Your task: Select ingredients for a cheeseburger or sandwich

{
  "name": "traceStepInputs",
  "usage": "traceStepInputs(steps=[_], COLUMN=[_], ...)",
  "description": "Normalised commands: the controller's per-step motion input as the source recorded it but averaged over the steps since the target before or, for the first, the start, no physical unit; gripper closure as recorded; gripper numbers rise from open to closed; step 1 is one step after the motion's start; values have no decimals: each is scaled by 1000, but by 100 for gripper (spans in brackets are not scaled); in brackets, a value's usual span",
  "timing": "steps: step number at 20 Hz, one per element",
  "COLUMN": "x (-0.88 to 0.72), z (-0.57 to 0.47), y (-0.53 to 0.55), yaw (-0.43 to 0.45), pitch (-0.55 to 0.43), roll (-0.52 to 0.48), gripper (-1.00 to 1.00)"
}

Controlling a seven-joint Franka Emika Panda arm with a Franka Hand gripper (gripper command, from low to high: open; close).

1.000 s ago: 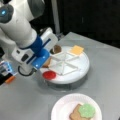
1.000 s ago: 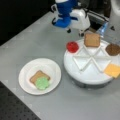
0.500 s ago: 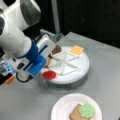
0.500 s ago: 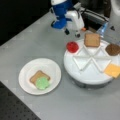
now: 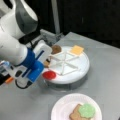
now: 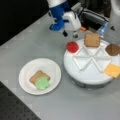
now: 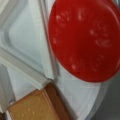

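Desk (image 6: 82, 107) lies bare around one white plate (image 6: 26, 85) holding one bread slice (image 6: 37, 76) and one lettuce (image 6: 42, 83). Rightward, one tomato disc (image 6: 72, 46) sits at the divided tray's (image 6: 87, 75) edge beneath the gripper (image 6: 70, 33); the jaws are open. Farther right lie one bread square (image 6: 92, 40), one patty (image 6: 113, 49), one cheese square (image 6: 113, 70).

Lettuce (image 6: 42, 82) on bread (image 6: 37, 76), on plate (image 6: 25, 75).

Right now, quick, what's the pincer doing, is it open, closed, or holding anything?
Pincer: just beside the red tomato disc at the divided tray's edge; it is open, and no grasp shows.
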Motion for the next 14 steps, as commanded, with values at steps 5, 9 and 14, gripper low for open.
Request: traceStepInputs(steps=[5, 9, 14], x=[267, 236, 204], z=[-83, -71, -39], y=[-216, -226, -213], yaw=[142, 129, 148], pitch=[-36, -38, -22], roll=[334, 376, 379], gripper=[-100, -100, -100])
